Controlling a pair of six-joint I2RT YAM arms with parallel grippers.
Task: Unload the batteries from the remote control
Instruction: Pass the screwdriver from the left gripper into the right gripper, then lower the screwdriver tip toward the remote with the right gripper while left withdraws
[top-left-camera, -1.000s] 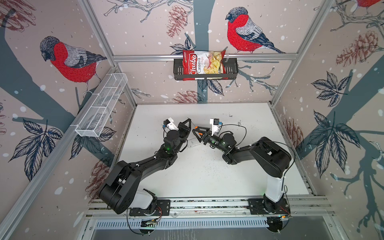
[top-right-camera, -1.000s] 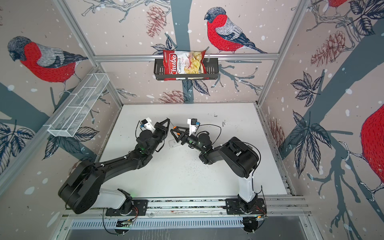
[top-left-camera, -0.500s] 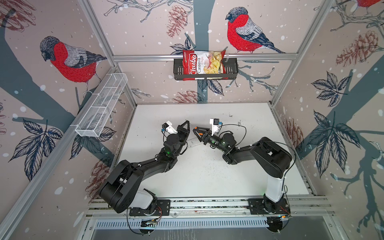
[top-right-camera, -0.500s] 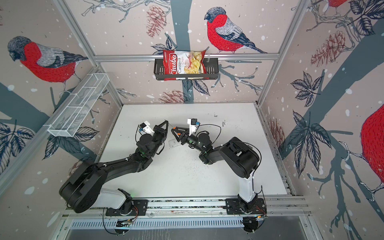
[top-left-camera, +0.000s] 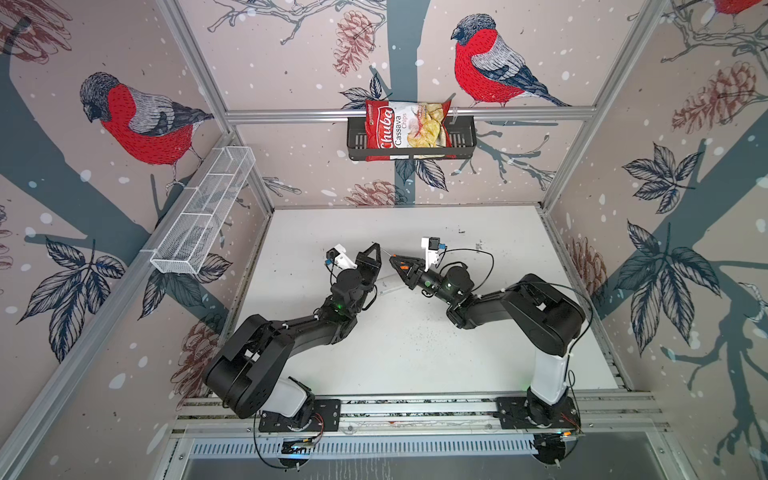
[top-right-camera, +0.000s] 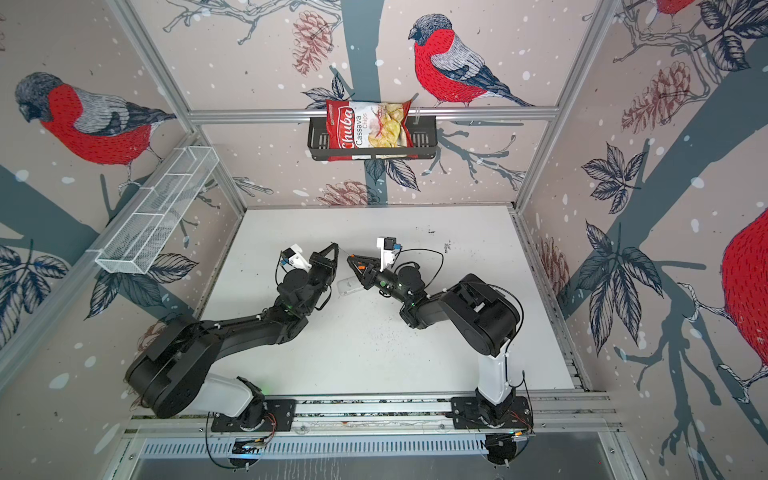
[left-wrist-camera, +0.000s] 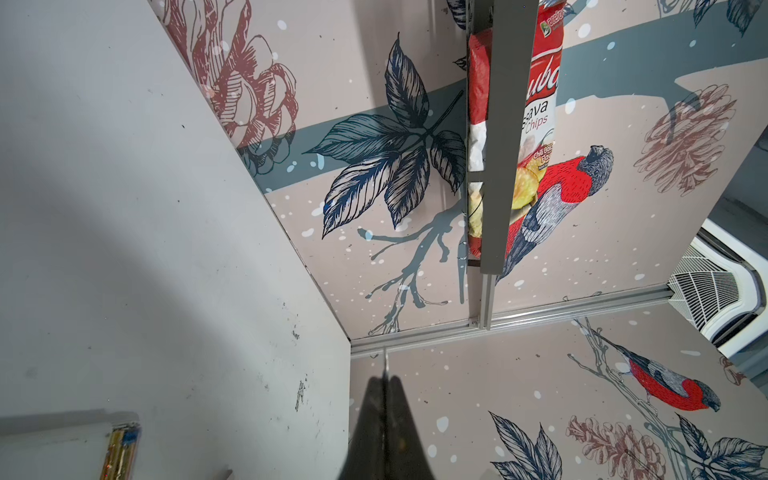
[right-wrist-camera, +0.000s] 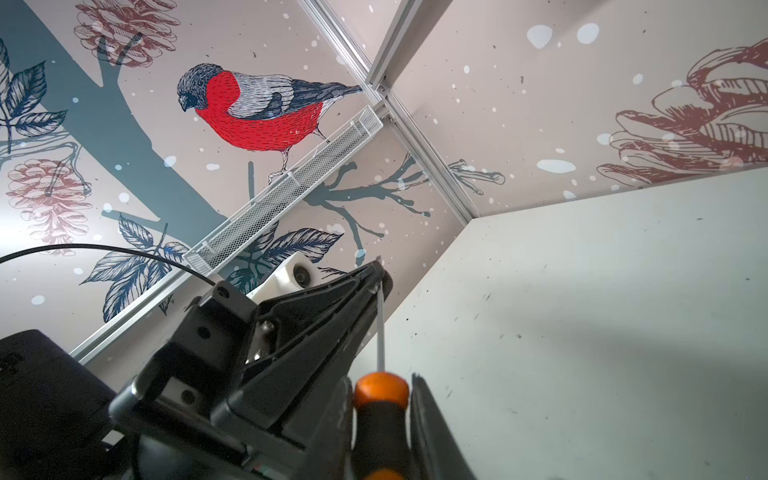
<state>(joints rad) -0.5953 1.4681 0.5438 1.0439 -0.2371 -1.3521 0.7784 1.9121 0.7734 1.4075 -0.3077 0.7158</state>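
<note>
Reaching well above the white table (top-left-camera: 415, 353) with both arms, tips nearly meeting above its middle. Working far short of a red bag of cassava chips (top-left-camera: 405, 129), sitting in a black basket (top-left-camera: 464, 135) on the back wall well beyond both grippers. Hovering over the white remote control (top-left-camera: 387, 284), lying flat on the table just beneath and between the two grippers in both top views. Pinching the thin bare shaft of the screwdriver (right-wrist-camera: 380, 399) near its tip with the left gripper (top-left-camera: 376, 247), jaws pressed fully together on the metal. Clamping the orange-and-black handle with the right gripper (top-left-camera: 393, 258), jaws drawn narrow against either side of it, and so bridging the short gap from one gripper to the other. Catching, at the edge of the left wrist view well left of the left gripper's closed fingers (left-wrist-camera: 370, 428), what may be the batteries (left-wrist-camera: 120, 451): a gold-and-blue strip inside the remote control's near end, too cropped to tell for certain.
</note>
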